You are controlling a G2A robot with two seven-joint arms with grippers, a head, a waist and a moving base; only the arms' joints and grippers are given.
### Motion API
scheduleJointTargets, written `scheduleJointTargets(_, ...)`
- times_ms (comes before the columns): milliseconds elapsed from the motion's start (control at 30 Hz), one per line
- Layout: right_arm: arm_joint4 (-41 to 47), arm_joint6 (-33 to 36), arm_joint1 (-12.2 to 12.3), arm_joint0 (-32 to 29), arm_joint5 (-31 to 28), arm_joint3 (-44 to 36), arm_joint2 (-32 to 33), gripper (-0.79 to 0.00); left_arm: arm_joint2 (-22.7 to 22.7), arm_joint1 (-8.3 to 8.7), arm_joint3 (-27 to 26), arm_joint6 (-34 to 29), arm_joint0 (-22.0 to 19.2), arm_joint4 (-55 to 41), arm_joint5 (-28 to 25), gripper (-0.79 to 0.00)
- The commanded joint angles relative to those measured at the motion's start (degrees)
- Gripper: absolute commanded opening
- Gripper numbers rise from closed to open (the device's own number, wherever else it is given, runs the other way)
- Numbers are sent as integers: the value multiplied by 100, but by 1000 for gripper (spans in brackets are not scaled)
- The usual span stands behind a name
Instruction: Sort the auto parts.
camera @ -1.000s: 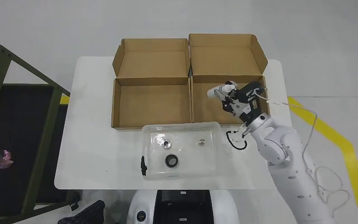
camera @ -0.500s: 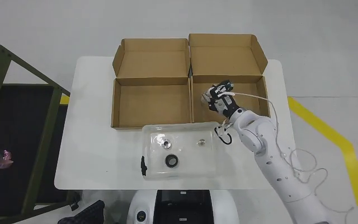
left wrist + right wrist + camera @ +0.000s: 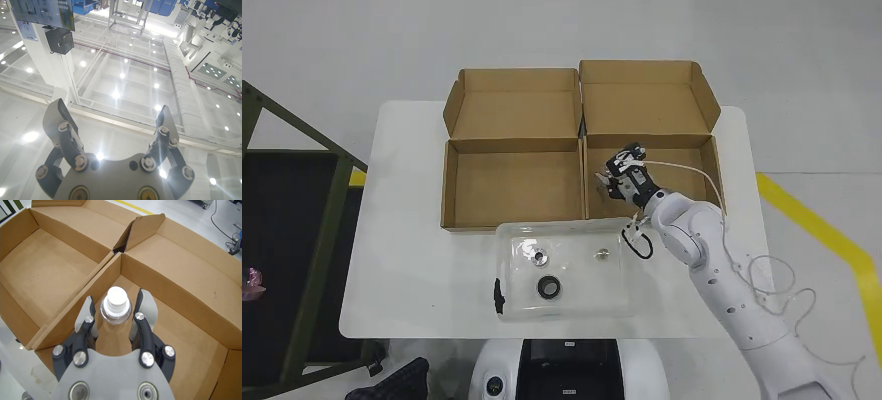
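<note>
R gripper [image 3: 115, 297] slid left — white part [image 3: 116, 303] released.

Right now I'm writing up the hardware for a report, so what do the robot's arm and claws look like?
The right arm is a glossy white shell, with a thin white cable and a black cable loop near the wrist. The right claw and left claw each have two curved pale-grey fingers, black linkages with round metal bolts, a grey base plate and black inner pads.

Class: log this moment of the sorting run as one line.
right pincer: open, astride white part in right box | left pincer: open, facing ceiling | clear tray: holds parts
</note>
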Motion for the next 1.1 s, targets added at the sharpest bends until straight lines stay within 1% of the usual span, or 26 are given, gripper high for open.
scheduleJointTargets(0,-2,7,-4,-1,-18,-31,3,-49,0,0,0,0,0,0,0,0)
scheduleJointTargets(33,-16,17,-2,-11,-31,-74,18,-6,0,0,0,0,0,0,0,0)
scheduleJointTargets(67,-35,23,3,-29,-44,-138,44,0,0,0,0,0,0,0,0,0)
scheduleJointTargets(200,-129,58,52,-186,-155,-581,248,0,0,0,0,0,0,0,0,0)
scheduleJointTargets(333,-189,210,134,-451,-406,-1256,571,0,0,0,0,0,0,0,0,0)
scheduleJointTargets(500,-349,661,259,-974,-910,-2337,963,0,0,0,0,0,0,0,0,0)
scheduleJointTargets(600,-413,905,327,-1321,-1336,-2935,1116,0,0,0,0,0,0,0,0,0)
scheduleJointTargets(700,-355,1064,387,-1674,-1821,-3351,1195,0,0,0,0,0,0,0,0,0)
scheduleJointTargets(867,-442,1168,464,-2127,-2440,-3682,1181,0,0,0,0,0,0,0,0,0)
scheduleJointTargets(1067,-847,1258,514,-2389,-2752,-3680,987,0,0,0,0,0,0,0,0,0)
